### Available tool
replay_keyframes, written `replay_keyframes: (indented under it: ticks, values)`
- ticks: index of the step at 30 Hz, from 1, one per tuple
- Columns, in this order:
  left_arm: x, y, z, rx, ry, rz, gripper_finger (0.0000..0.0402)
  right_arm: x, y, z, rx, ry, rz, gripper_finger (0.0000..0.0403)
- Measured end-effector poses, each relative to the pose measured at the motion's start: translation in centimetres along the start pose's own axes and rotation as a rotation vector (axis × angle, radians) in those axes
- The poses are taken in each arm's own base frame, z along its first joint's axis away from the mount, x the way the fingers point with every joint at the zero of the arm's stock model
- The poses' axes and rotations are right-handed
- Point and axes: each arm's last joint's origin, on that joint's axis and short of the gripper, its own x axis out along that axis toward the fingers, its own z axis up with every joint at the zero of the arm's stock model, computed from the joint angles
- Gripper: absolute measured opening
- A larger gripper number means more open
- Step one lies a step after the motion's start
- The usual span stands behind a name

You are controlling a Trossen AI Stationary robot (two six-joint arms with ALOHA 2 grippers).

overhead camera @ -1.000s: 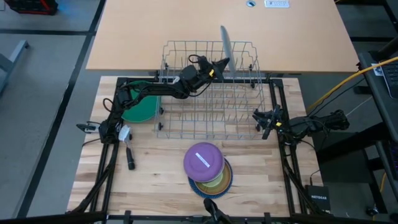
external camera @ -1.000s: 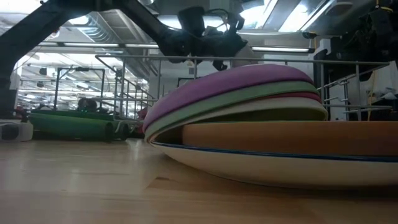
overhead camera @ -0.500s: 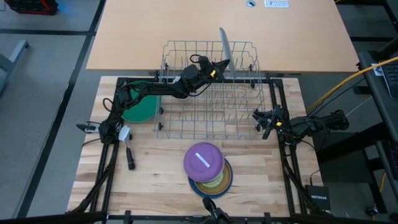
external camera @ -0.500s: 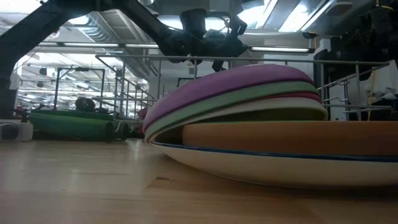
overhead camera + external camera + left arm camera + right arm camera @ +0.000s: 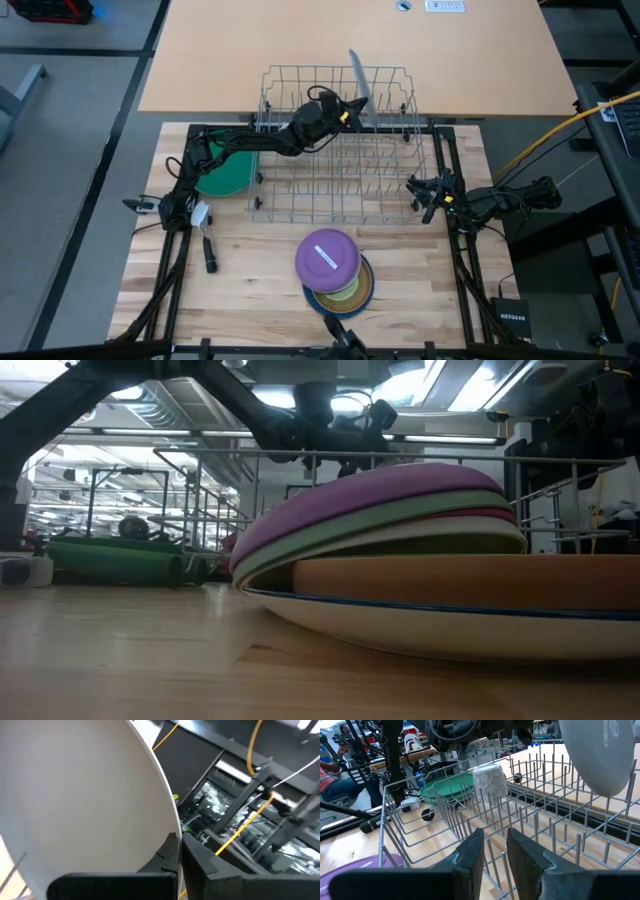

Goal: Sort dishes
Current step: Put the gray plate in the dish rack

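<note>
Left gripper (image 5: pixel 352 105) clamps an upright grey round plastic plate (image 5: pixel 358 76) over the metal wire dish rack (image 5: pixel 340 190); right gripper (image 5: pixel 424 197), fingers slightly apart, waits beside it.

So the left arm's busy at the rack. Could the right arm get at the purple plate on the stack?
Probably yes. The right gripper waits by the rack's corner holding nothing, and the purple plate lies topmost on the stack, nothing over it.
</note>
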Motion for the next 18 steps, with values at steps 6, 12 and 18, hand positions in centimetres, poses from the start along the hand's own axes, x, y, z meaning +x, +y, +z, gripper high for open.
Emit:
replay_keyframes:
  ticks: [6, 12, 18]
  values:
    - [-0.1, -0.9, -0.2, 0.014, 0.014, -0.082, 0.0000, 0.0, 0.0, 0.0, 0.000, 0.000, 0.000, 0.0088]
    - [-0.2, -1.2, -0.2, 0.067, 0.033, -0.138, 0.0000, 0.0, 0.0, 0.0, 0.000, 0.001, 0.000, 0.0088]
    - [0.4, -2.1, 0.6, 0.091, 0.040, -0.192, 0.0000, 0.0, 0.0, 0.0, 0.000, 0.000, 0.000, 0.0088]
